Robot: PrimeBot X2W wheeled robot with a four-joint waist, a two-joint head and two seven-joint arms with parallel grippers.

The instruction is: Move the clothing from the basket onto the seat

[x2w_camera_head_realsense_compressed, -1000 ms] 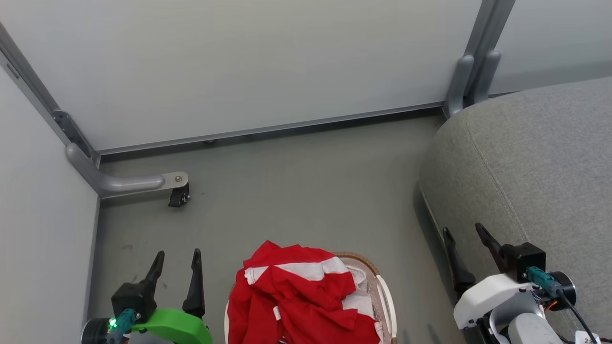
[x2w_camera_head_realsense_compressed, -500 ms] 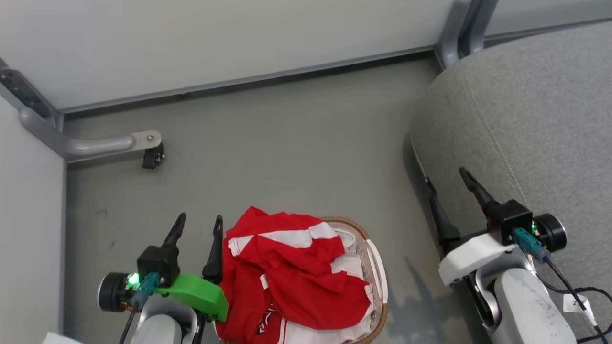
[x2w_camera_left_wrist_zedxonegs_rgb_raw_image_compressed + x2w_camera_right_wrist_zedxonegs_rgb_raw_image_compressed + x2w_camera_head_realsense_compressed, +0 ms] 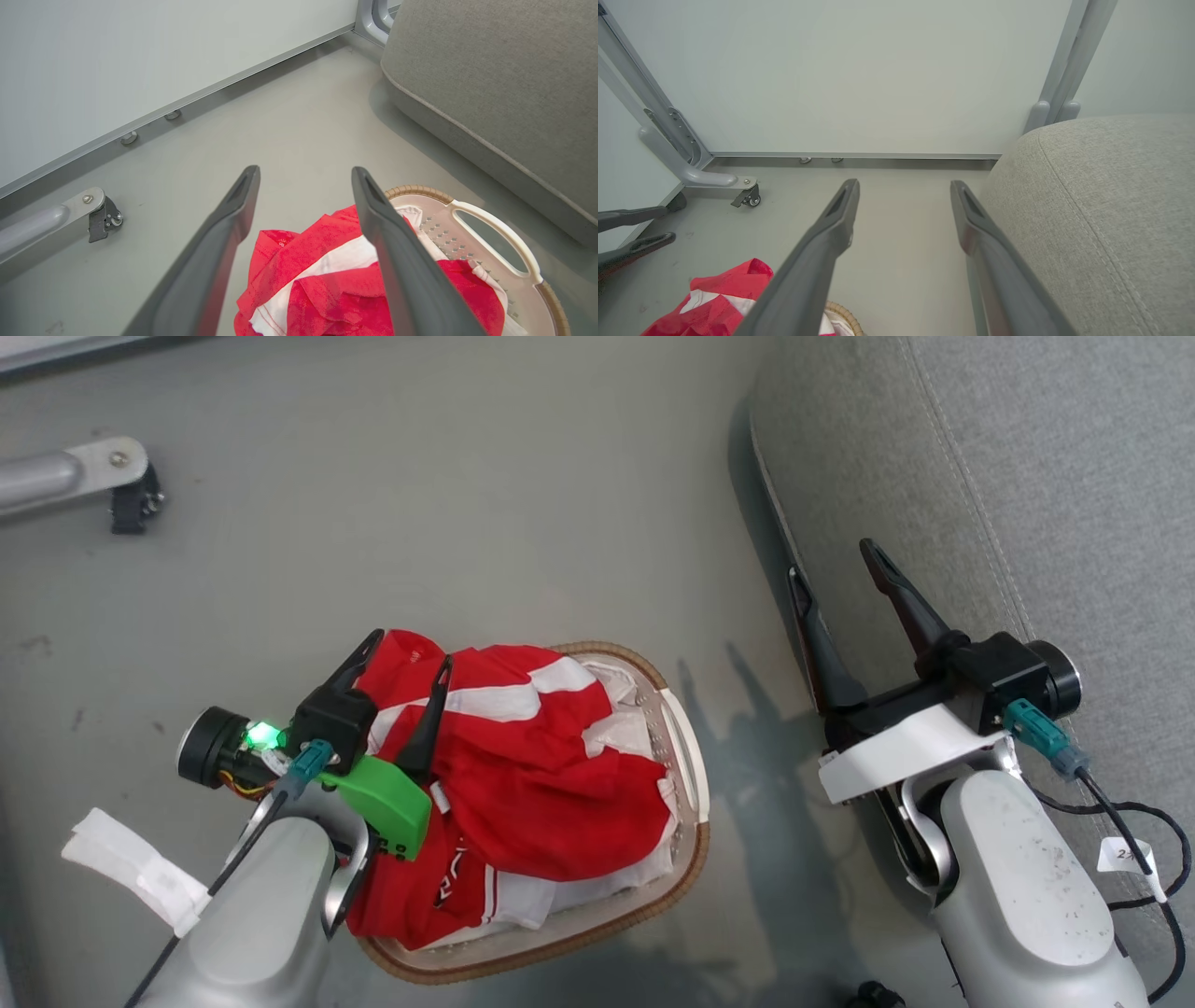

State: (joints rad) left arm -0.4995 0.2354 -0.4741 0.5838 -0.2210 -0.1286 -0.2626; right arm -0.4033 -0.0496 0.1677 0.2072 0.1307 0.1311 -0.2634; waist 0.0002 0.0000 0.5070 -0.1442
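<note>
The bright red fabric clothing with white stripes [image 3: 523, 775] lies heaped in the small oval cream-white perforated plastic basket with a brown woven rim [image 3: 688, 775], at lower centre of the head view. It spills over the basket's left end.

My left gripper [image 3: 412, 648] hangs over the upper-left part of the heap. Its two dark fingers stand apart with nothing clamped. In the left wrist view the clothing shows between and below them. I cannot tell whether the tips touch the cloth.

My right gripper [image 3: 830, 557], at centre right, has its jaws apart and empty. It sits at the left edge of the large grey upholstered seat cushion [image 3: 1027, 476], well apart from the clothing.

Count: one basket, one seat, two grippers of two fingers each. The garments overlap, so I cannot count them.

The seat's rounded edge runs down the upper right of the head view. A strip of bare grey floor [image 3: 467, 504] separates it from the basket's right handle. Open floor extends above and left of the basket to one grey metal caster foot [image 3: 117, 490] at upper left. A white wall panel [image 3: 140, 56] bounds the floor at the top of the left wrist view.
</note>
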